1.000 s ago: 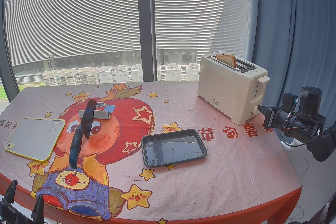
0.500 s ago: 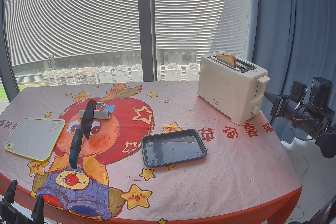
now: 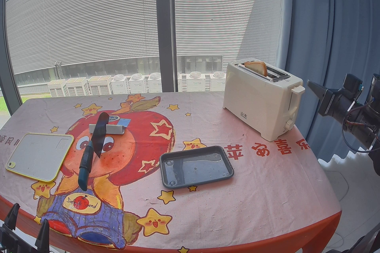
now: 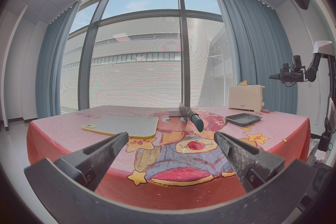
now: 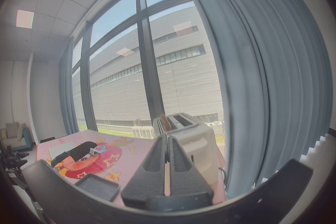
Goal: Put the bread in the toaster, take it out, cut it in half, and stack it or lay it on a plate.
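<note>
A cream toaster (image 3: pixel 263 97) stands at the table's back right, its lever (image 3: pixel 297 89) up. One slice of bread (image 3: pixel 256 67) sticks out of the near slot. My right gripper (image 3: pixel 312 86) hangs shut and empty off the table's right edge, a little right of the lever and level with it. In the right wrist view its shut fingers (image 5: pixel 167 138) point at the toaster (image 5: pixel 196 144) and the bread (image 5: pixel 163 123). My left gripper (image 3: pixel 28 216) stays open and empty at the table's front left corner (image 4: pixel 170 135).
A dark empty tray (image 3: pixel 196 167) lies mid-table in front of the toaster. A blue-handled knife (image 3: pixel 89 151) leans on a small holder (image 3: pixel 113 129) at the left. A yellow-rimmed cutting board (image 3: pixel 39 155) lies further left. Blue curtains (image 3: pixel 336 28) hang behind the right arm.
My right gripper has risen and pulled back to the right, from beside the toaster's lower end to lever height. The left arm, bread and toaster have not moved.
</note>
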